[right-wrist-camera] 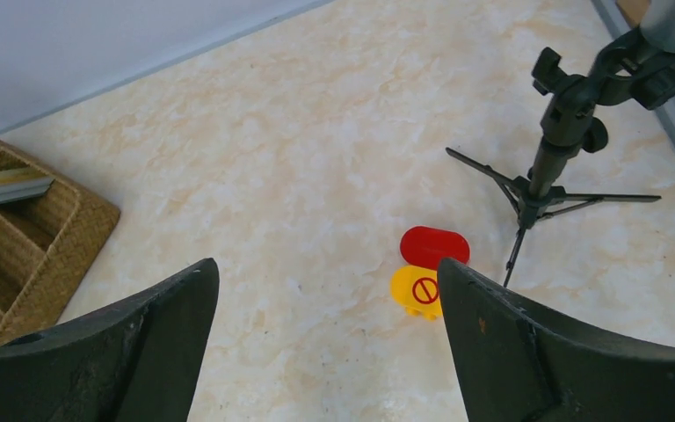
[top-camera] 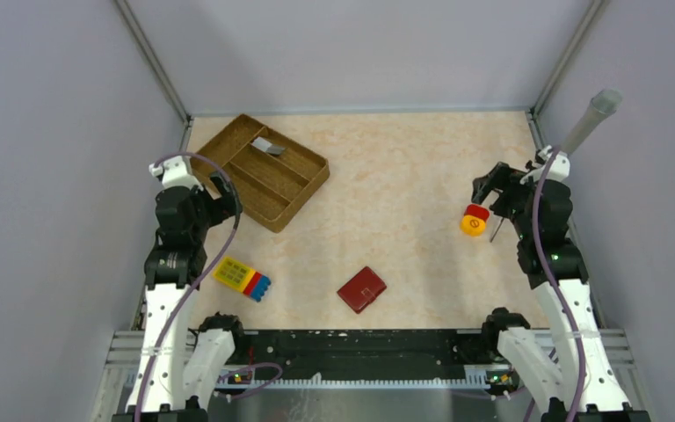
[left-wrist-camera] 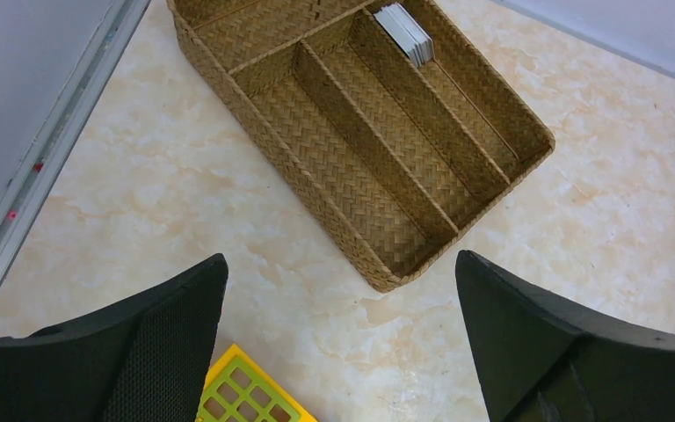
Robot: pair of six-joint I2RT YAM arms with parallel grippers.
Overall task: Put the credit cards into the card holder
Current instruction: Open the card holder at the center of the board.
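While the beige marbled table (top-camera: 422, 158) holds everything, the biggest thing on it is one brown woven tray with dividers (top-camera: 301, 199) at the far left, just ahead of the left gripper (left-wrist-camera: 340, 264). The right gripper (right-wrist-camera: 327, 264) hovers at the far right. Both of the two grippers have their jaws spread wide and hold nothing.

One red leather card holder (top-camera: 361, 289) lies near the front middle, apparently shut and well apart from the tray. One yellow, red and blue toy block (top-camera: 242, 278) lies near the left arm. One red-and-yellow plastic sign piece (right-wrist-camera: 424, 268) and one small black tripod (right-wrist-camera: 540, 189) stand by the right gripper.

One stack of grey-silver and tan credit cards (left-wrist-camera: 404, 33) rests at an end of the tray's outer long compartment; the number of cards cannot be counted.

Likely risks:
- The fingers may catch on the woven walls of that narrow compartment.
- A pinch on the stack could fan the thin cards and drop some.
- The shut holder may slide on the smooth top when pushed
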